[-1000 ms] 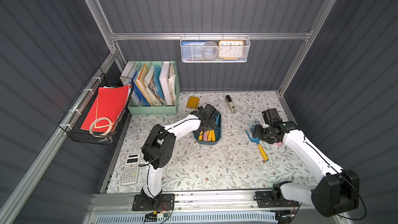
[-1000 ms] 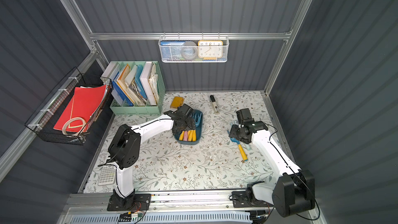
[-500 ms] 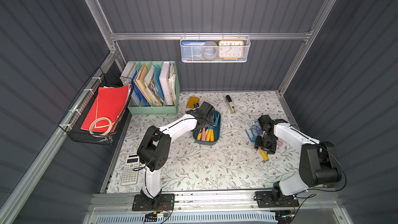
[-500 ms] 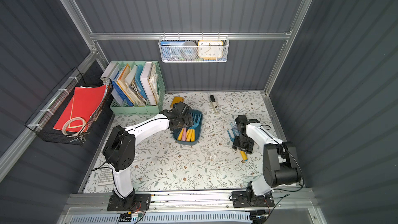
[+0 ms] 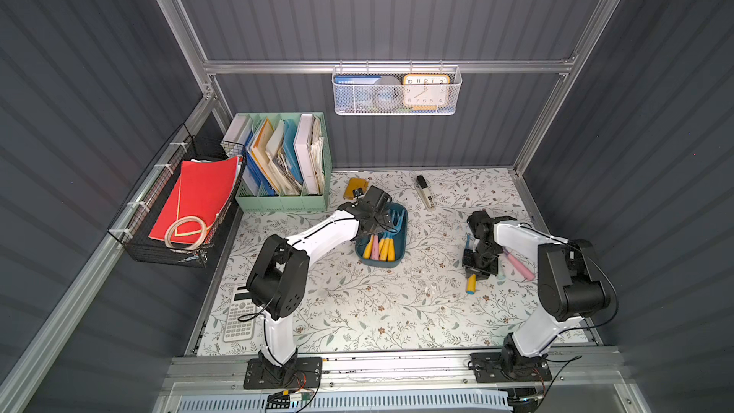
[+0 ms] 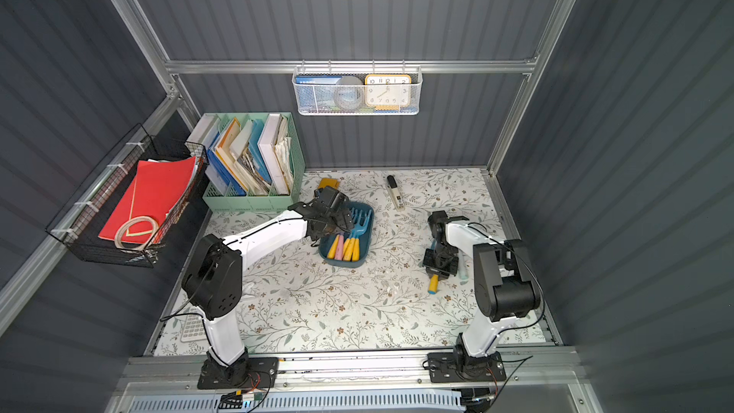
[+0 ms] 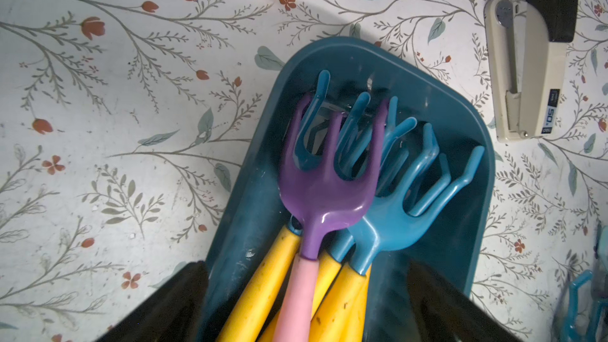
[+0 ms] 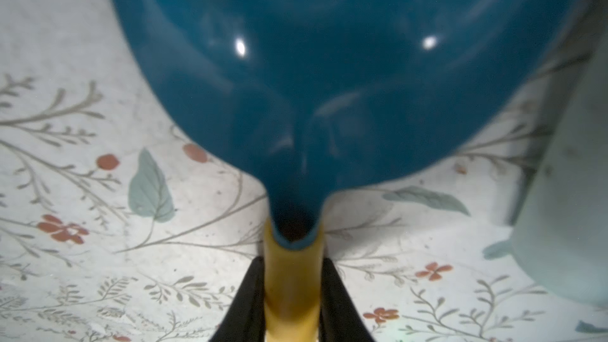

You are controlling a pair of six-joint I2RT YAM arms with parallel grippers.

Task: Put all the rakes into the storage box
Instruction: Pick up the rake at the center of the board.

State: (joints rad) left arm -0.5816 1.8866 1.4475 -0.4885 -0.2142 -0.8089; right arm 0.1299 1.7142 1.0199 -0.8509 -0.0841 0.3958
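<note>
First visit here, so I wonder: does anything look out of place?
Three garden toys lie loose on the table, apart from the storage box holding the rest: a yellow-handled rake, gripped by the right tool, and a pink-handled toy and a pale mint-green one beside it.

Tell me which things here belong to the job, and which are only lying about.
For the job: rake, right pincer shut on its yellow handle, storage box.
Lying about: stapler, calculator, file organizer, wire basket.
</note>
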